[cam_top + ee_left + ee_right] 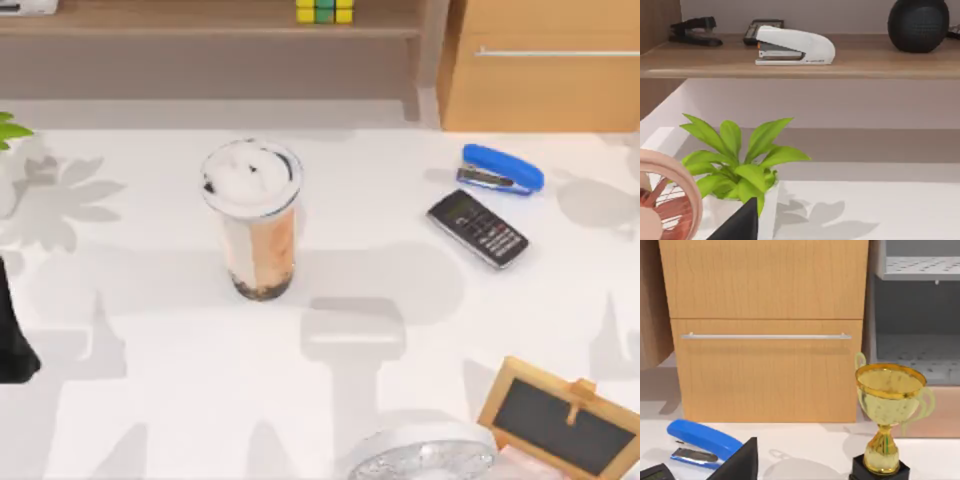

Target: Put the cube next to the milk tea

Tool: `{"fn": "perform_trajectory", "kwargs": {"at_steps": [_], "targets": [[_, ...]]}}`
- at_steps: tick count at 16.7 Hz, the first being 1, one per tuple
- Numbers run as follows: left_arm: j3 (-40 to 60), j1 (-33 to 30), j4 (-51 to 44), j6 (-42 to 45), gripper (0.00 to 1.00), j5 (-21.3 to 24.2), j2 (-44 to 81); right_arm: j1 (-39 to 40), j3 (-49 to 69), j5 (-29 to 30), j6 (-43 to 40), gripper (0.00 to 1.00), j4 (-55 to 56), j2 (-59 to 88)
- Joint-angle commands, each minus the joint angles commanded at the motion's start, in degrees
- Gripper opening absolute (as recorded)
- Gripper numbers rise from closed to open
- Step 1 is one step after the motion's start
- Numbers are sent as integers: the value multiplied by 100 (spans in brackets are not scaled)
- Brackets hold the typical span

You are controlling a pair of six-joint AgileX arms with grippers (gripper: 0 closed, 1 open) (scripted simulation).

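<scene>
The cube (324, 11), showing yellow and green squares, sits on the wooden shelf (200, 20) at the back of the scene, well apart from the milk tea (254, 218), which stands upright on the white surface (150, 400) left of centre. Right of the cup lie a blue stapler (500, 169) and, just beside it, a black phone (478, 228); a small chalkboard (560, 420) stands at the near right. The left arm (12, 330) is parked at the left edge; whether either arm's fingers are wide or narrow cannot be told.
</scene>
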Motion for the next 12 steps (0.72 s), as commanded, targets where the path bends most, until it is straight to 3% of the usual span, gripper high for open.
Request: {"fn": "perform_trajectory", "kwargs": {"at_steps": [6,12], "targets": [[466,-282,359,10,100,-175,585,0,0,0,0,100,0,0],[2179,-1211,1597,75,100,-947,3198,0,0,0,0,100,0,0]]}}
